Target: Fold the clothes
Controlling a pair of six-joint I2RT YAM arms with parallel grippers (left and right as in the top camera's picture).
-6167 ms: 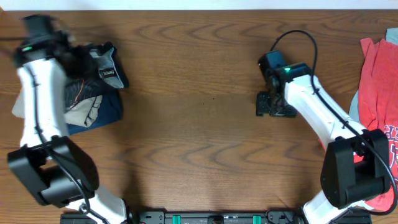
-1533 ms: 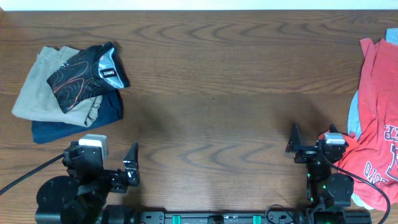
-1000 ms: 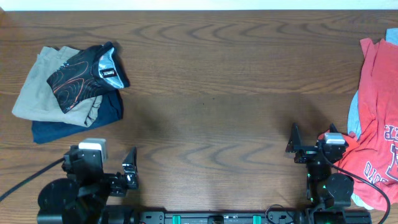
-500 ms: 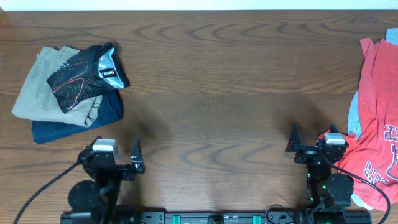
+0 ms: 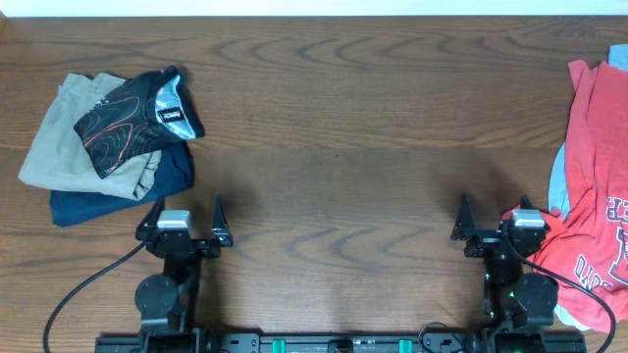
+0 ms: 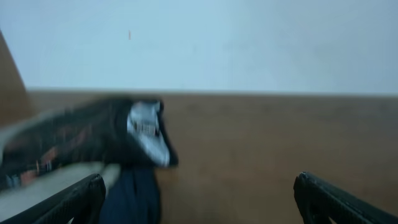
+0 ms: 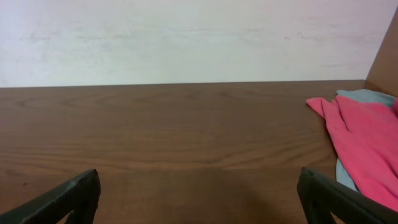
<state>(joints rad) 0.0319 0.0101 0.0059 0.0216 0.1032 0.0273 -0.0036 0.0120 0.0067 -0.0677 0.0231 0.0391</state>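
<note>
Jaws apart on left gripper, right gripper — black jersey sharp overhead, blurred from left wrist.

The broad middle of the table is bare wood from far edge to near edge, passable from either side. At the far left a pile stands in the way: a black jersey on top of khaki trousers and a navy garment. A red T-shirt covers the right edge, just beside the right gripper. The left gripper sits near the pile's front.
</note>
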